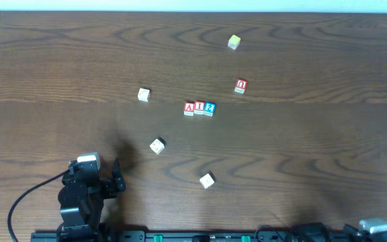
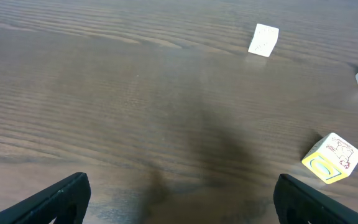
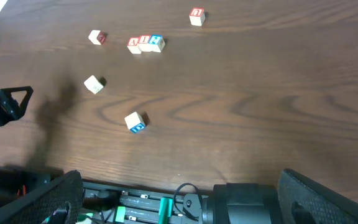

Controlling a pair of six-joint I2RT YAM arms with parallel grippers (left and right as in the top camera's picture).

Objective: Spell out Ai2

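Note:
Three letter blocks stand touching in a row at the table's middle: a red A block [image 1: 189, 109], a red I block [image 1: 199, 108] and a blue 2 block [image 1: 209, 108]. The row also shows in the right wrist view [image 3: 145, 43]. My left gripper [image 1: 116, 178] is open and empty at the front left, far from the row; its fingers frame bare table [image 2: 179, 199]. My right gripper [image 3: 179, 199] is open and empty, over the front rail; its wrist housing [image 1: 375, 226] and fingertips show overhead.
Loose blocks lie around: one at the far back [image 1: 234, 42], a red-lettered one [image 1: 240, 86], a white one [image 1: 144, 95], one front-left of the row [image 1: 157, 145] and one in front [image 1: 207, 180]. A black rail [image 1: 180, 236] runs along the front edge.

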